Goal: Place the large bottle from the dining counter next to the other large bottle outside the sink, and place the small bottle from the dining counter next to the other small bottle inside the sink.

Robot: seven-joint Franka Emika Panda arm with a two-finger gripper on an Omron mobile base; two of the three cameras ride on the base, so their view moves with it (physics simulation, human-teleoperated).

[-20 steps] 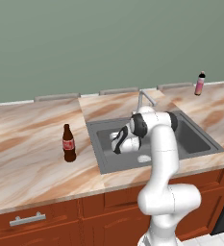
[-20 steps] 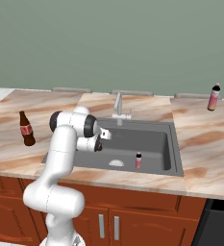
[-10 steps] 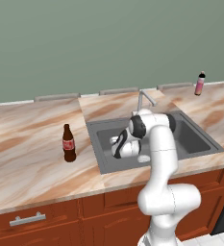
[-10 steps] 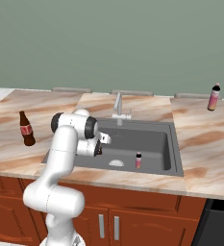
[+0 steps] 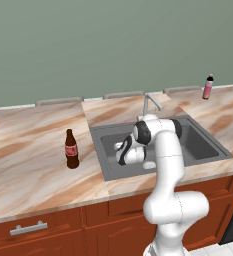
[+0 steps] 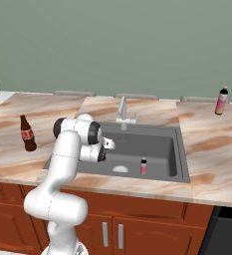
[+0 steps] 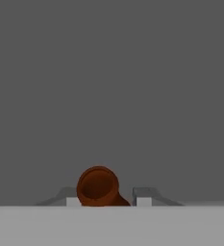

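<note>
Arm folded low into sink [image 5: 213,150], jaws gripping small bottle [image 7: 98,186].

small brown bottle [image 7: 98,186] body hidden by claw [image 7: 106,201] | tips cut off

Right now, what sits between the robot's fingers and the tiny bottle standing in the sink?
Only bare sink floor and the pale drain separate the fingers, gripping a brown bottle, from the tiny bottle, in the right base view.
</note>
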